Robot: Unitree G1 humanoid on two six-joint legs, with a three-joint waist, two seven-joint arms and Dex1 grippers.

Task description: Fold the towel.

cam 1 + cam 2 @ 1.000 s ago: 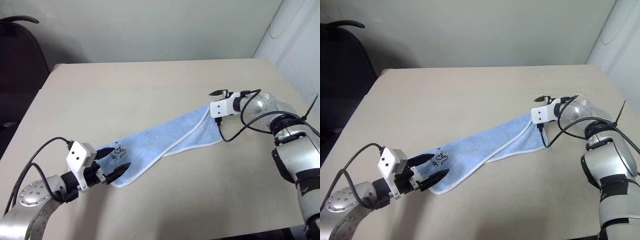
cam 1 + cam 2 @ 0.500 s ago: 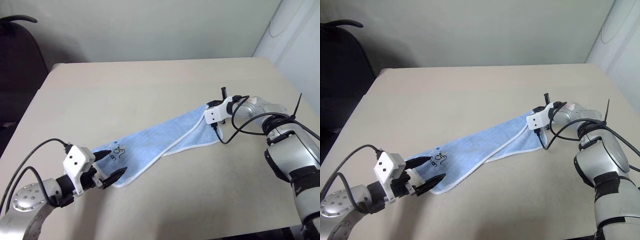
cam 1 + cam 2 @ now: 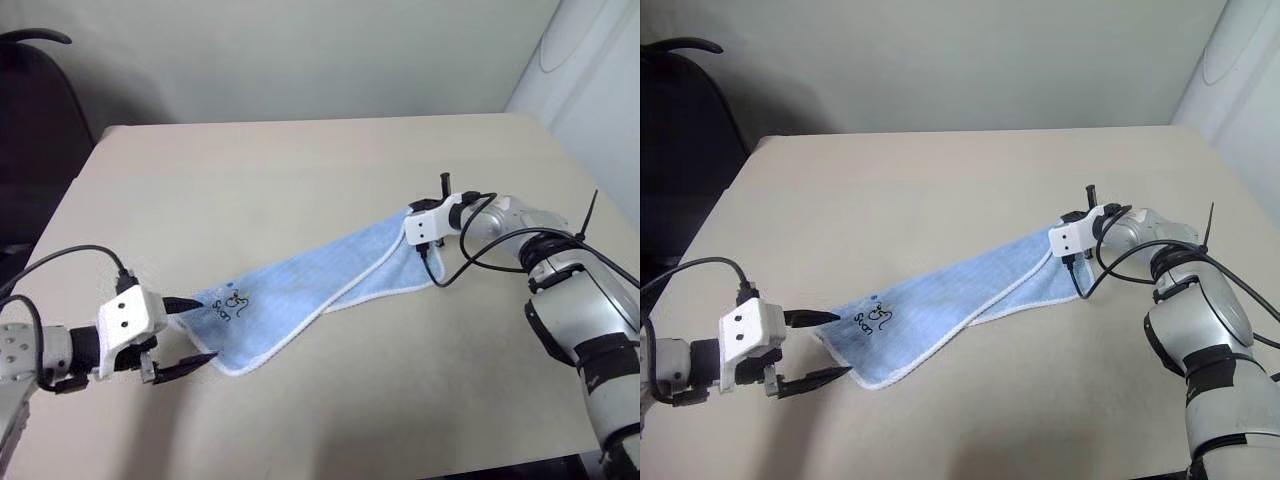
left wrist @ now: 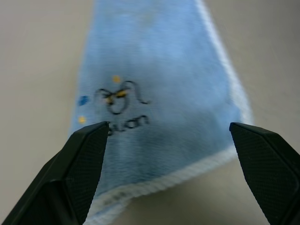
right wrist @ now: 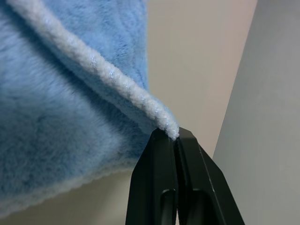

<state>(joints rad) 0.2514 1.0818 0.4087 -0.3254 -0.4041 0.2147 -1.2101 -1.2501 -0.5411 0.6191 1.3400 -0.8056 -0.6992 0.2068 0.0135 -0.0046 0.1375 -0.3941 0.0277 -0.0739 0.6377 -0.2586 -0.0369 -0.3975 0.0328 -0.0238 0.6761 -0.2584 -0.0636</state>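
A: Our right gripper [image 5: 174, 140] is pinching only the white hem at the towel [image 3: 320, 280]'s two o'clock corner.

B: And our left gripper [image 3: 185, 335] is gaping wide at its eight o'clock end, holding nothing, the logo [image 4: 119, 105] lying between the fingers.

A: We're risking that hem slipping free if we're pulling hard, since the towel is lying stretched out across the table [image 3: 300, 170].

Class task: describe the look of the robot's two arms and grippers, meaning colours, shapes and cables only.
Both arms are silver metal with black joint bands. Each wrist carries a white boxy camera block with small dark dots, and loose black cables loop around it. The left gripper and right gripper each have two black, tapering fingers.
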